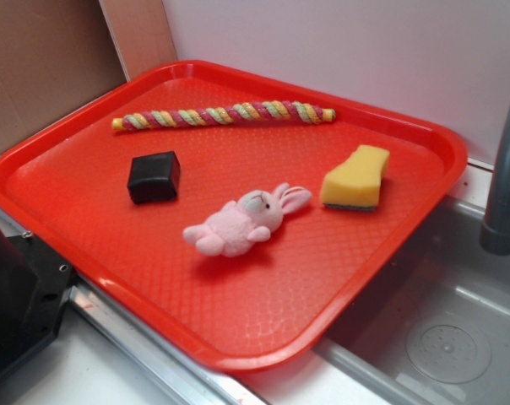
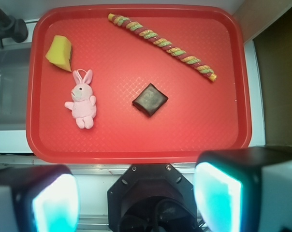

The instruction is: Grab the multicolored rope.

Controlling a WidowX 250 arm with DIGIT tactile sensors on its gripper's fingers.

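So we've got the multicolored rope [image 2: 161, 45] lying stretched out straight along the far side of the red tray [image 2: 136, 145], nothing touching it. Nearer the middle sit a small black block [image 2: 150, 99] and a pink bunny [image 2: 81, 100] lying flat, with a yellow sponge [image 2: 59, 52] by the bunny's ears, near the tray edge next to the sink [image 1: 432, 337]. From the wrist view our gripper [image 2: 136, 198] hangs off the tray's near edge with its jaws spread wide and nothing between them. We can't spot any labels or writing anywhere.
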